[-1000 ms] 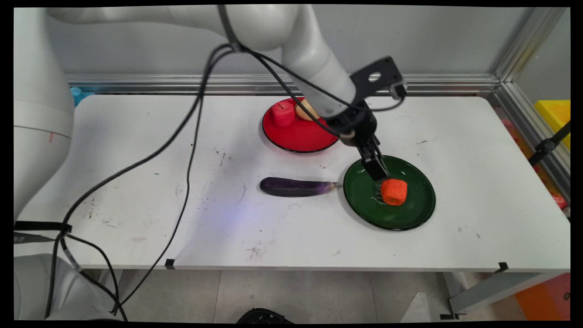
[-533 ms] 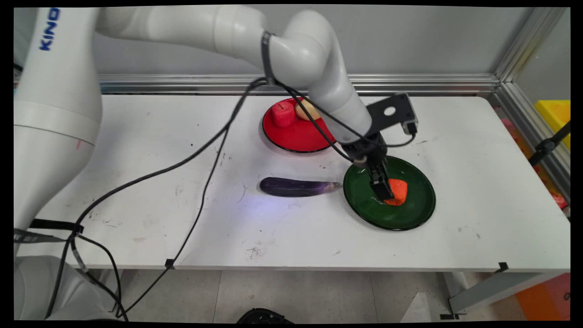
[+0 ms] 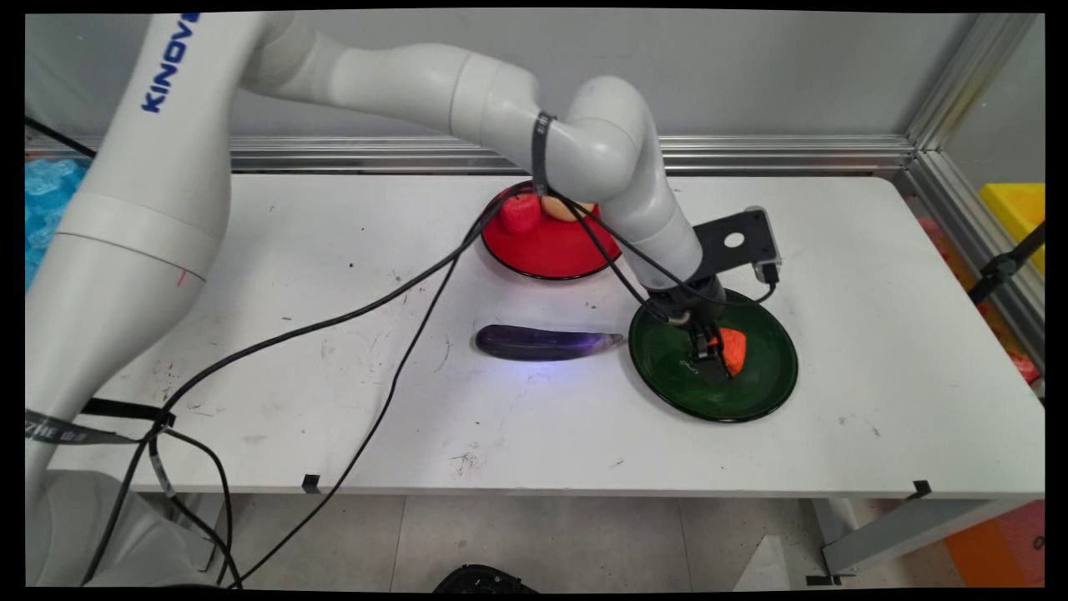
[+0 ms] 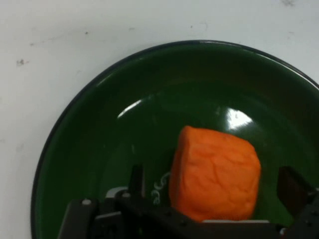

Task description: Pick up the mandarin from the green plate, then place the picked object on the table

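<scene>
An orange block [image 3: 735,349] [image 4: 215,174] lies in a dark green plate [image 3: 763,394] [image 4: 89,149] on the right half of the white table. My gripper [image 3: 714,361] [image 4: 214,183] is down inside the plate and open, one finger [image 4: 136,178] on each side of the block, which sits between them. In the hand view small gaps show between the block and each finger. In the main view the hand hides the left part of the block.
A purple eggplant [image 3: 542,342] lies just left of the green plate. Behind it a red plate [image 3: 546,249] holds a red piece [image 3: 518,214] and a tan piece [image 3: 563,209]. Black cables trail across the table's left half.
The hand has come down and slightly right over the green plate, from above the orange block to straddling it. The block and the other things have stayed in place.
</scene>
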You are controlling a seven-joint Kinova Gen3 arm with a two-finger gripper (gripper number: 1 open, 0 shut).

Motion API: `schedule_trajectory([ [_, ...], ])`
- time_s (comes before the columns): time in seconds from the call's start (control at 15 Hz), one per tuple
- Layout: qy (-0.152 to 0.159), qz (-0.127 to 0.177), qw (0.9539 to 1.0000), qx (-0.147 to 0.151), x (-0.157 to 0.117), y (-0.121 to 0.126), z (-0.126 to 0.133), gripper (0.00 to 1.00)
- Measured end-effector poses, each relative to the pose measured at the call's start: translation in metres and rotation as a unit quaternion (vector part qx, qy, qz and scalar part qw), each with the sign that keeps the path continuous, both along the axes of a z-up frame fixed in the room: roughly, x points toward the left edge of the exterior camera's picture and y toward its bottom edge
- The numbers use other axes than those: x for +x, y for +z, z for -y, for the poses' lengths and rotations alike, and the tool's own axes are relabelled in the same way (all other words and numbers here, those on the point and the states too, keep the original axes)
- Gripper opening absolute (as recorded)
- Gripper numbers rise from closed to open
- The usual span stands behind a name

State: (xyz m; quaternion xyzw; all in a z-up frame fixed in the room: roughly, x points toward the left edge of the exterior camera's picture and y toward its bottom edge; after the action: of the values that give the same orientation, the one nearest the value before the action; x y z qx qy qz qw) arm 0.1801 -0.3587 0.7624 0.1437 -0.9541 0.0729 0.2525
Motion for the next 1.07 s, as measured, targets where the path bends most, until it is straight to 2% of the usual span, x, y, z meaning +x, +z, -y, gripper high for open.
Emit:
schedule_trajectory([
  [0.13,-0.006,0.0,1.0,-0.004,-0.005,-0.005,0.004,1.0],
  [0.2,-0.01,-0.001,0.9999,-0.007,-0.006,-0.006,0.006,0.0],
  [0.53,-0.025,-0.003,0.9995,-0.019,0.006,0.008,0.008,0.0],
  [0.73,-0.031,-0.006,0.9992,-0.024,0.02,0.029,0.005,0.0],
  [1.07,-0.022,-0.011,0.9994,-0.025,0.047,0.08,-0.004,0.0],
])
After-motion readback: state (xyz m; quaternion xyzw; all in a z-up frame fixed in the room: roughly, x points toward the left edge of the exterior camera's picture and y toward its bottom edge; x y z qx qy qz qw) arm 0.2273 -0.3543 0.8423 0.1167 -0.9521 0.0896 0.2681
